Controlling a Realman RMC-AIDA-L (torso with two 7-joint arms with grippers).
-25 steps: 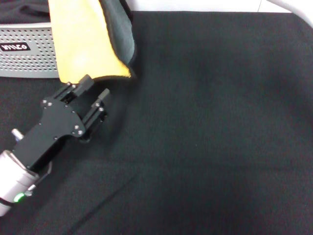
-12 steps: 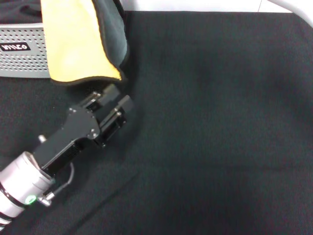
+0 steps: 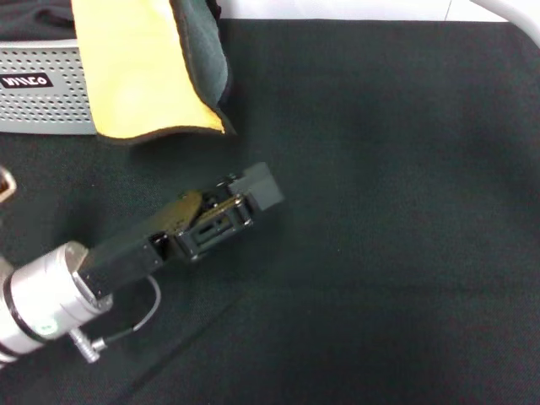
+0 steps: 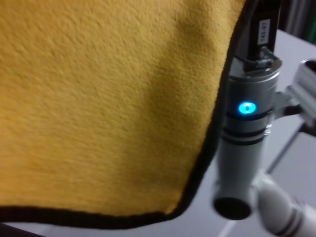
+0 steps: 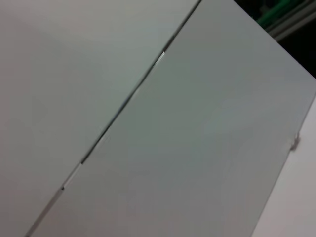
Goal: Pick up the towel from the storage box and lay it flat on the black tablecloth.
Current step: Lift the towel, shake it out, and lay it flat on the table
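Observation:
The towel point(image 3: 139, 76) hangs over the front of the storage box point(image 3: 42, 105), yellow face out, with a grey-teal fold point(image 3: 202, 59) on its right. Its top runs out of the head view. Its lower corner hangs above the black tablecloth point(image 3: 380, 219). My left gripper point(image 3: 249, 192) is turned on its side well above the tablecloth, right of and below that corner, apart from it. The left wrist view shows the yellow face point(image 4: 98, 98) close up. Beyond its dark edge is my right arm point(image 4: 244, 143) with a blue light. What holds the towel is hidden.
A dark fabric bundle point(image 3: 34, 17) lies in the box at the back left. The table's white edge point(image 3: 506, 8) shows at the back right. The right wrist view shows only flat grey panels point(image 5: 148, 123).
My left gripper has moved right across the tablecloth, away from the towel's corner, and rolled onto its side. The towel's hanging end swung left, then back right.

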